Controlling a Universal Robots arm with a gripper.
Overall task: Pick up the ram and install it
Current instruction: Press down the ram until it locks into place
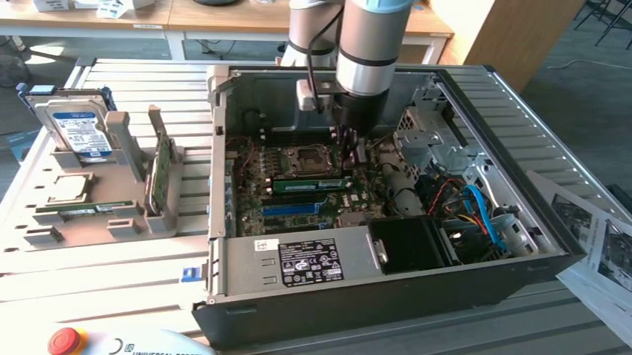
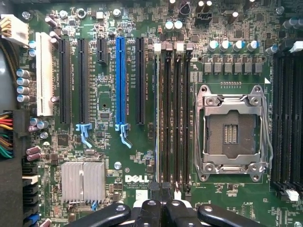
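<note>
Slatted metal tabletop (image 1: pixel 129 81) carries everything, with wooden desks behind it. Near its left edge in the exterior view sits a grey holder tray (image 1: pixel 109 214), which keeps spare parts upright and reachable: a hard drive (image 1: pixel 79 133) stands at its back, a broader green card (image 1: pixel 158 174) stands on edge in its slot, and a processor chip (image 1: pixel 67 189) lies flat at the near left corner.

Further right, the open computer case (image 1: pixel 395 281) lies on its side so the motherboard (image 1: pixel 296 185) faces up toward the arm. The robot arm (image 1: pixel 365 44) reaches straight down into it, and its claw (image 1: pixel 350 148) is closed, hanging just above the board beside the empty processor socket (image 1: pixel 304 159).

The ram (image 1: pixel 308 185) lies seated on edge in the memory slots just in front of the socket, its long axis running across the board from the exterior view's left to right. Whether the claw touches it I cannot tell. From the wrist, the closed claw (image 2: pixel 163 208) lines up over the memory slots (image 2: pixel 173 113), next to the blue slot (image 2: pixel 120 85).
</note>
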